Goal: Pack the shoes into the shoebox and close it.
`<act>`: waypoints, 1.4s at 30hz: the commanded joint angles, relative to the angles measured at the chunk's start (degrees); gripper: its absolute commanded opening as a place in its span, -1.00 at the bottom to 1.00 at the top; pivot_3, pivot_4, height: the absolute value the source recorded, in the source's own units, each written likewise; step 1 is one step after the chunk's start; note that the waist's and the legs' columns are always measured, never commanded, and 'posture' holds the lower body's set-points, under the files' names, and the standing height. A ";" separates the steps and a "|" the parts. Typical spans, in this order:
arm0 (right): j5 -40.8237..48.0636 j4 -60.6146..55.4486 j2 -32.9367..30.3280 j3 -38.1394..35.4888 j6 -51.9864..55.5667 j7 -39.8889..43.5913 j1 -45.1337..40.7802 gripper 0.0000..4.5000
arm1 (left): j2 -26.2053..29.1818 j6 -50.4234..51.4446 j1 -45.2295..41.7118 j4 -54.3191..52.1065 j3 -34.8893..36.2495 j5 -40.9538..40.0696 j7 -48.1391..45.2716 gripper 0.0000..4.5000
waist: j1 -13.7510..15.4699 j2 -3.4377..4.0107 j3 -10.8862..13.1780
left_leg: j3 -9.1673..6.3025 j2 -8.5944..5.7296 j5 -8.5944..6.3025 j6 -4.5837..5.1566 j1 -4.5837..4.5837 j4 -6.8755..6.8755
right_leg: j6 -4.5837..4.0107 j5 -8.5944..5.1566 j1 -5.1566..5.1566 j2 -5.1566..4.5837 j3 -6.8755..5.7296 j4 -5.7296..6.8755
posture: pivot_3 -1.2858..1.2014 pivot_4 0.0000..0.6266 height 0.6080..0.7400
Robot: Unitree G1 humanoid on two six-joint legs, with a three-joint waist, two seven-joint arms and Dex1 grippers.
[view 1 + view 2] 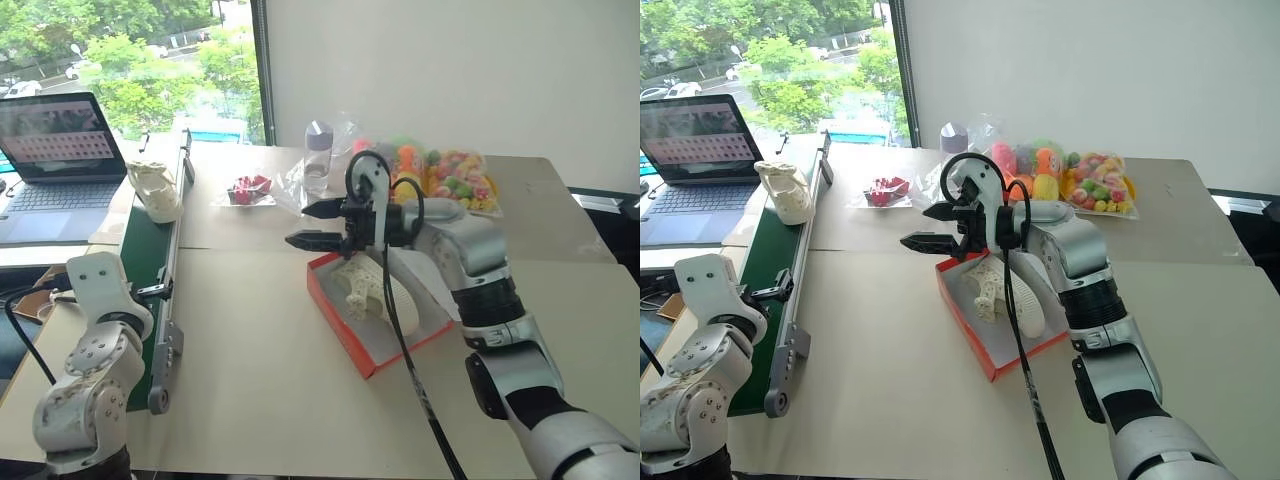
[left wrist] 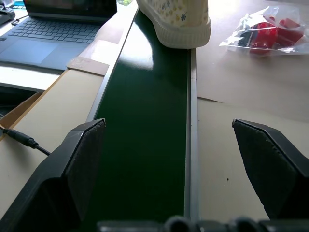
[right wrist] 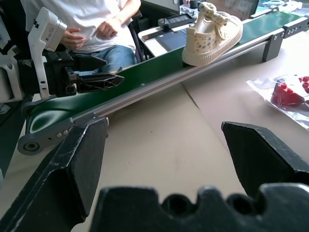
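1. Head views: one shoe (image 1: 368, 288) already lies in the open shoebox (image 1: 372, 357) on the tabletop (image 1: 260, 370). The other shoe (image 1: 155, 190) stands on the green belt (image 1: 150, 250), well apart from the box. The right pincer (image 1: 312, 224) hovers just over the box's far corner, jaws wide and empty.
2. Left wrist view: the left pincer (image 2: 169, 164) stands wide and empty above the belt, aimed along it at the belt shoe (image 2: 176, 21). That shoe looks light, with a soft floral-print upper and a thicker, firmer sole, so gripping across the sole sides or heel seems safest.
3. Right wrist view: the belt shoe (image 3: 212, 34) sits upright, and its rounded toe could slip. A seated person (image 3: 96, 24) is behind the belt.
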 commanded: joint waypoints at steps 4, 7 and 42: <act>-0.64 -4.19 -0.74 1.92 -1.38 -0.16 1.75 0.97 | -0.24 -5.20 -4.44 6.00 -2.90 4.67 -0.79 1.00 | 0.00 -0.01 0.00 | 0.01 -0.01 0.00 0.00 -0.02 0.00 | 0.07 -0.02 -0.01 -0.02 0.00 -0.02 | 0.03 -0.52 1.00; -0.94 -5.22 -1.30 2.49 -1.43 -0.28 2.22 0.97 | -1.01 -7.58 -6.26 9.77 -3.38 5.36 -1.67 1.00 | 0.04 -0.01 0.00 | 0.00 -0.01 0.00 0.01 -0.03 0.00 | 0.07 -0.01 -0.01 -0.02 -0.01 -0.02 | 0.03 -0.52 1.00; 18.36 11.42 8.25 -28.79 22.09 -27.46 -13.63 1.00 | -7.97 -18.53 -20.50 7.96 -20.36 3.23 -17.99 0.30 | 0.86 -0.04 0.01 | -0.07 -0.03 -0.06 0.14 -0.43 0.10 | 0.03 0.45 -0.10 -0.10 -0.17 -0.27 | 0.03 -0.52 1.00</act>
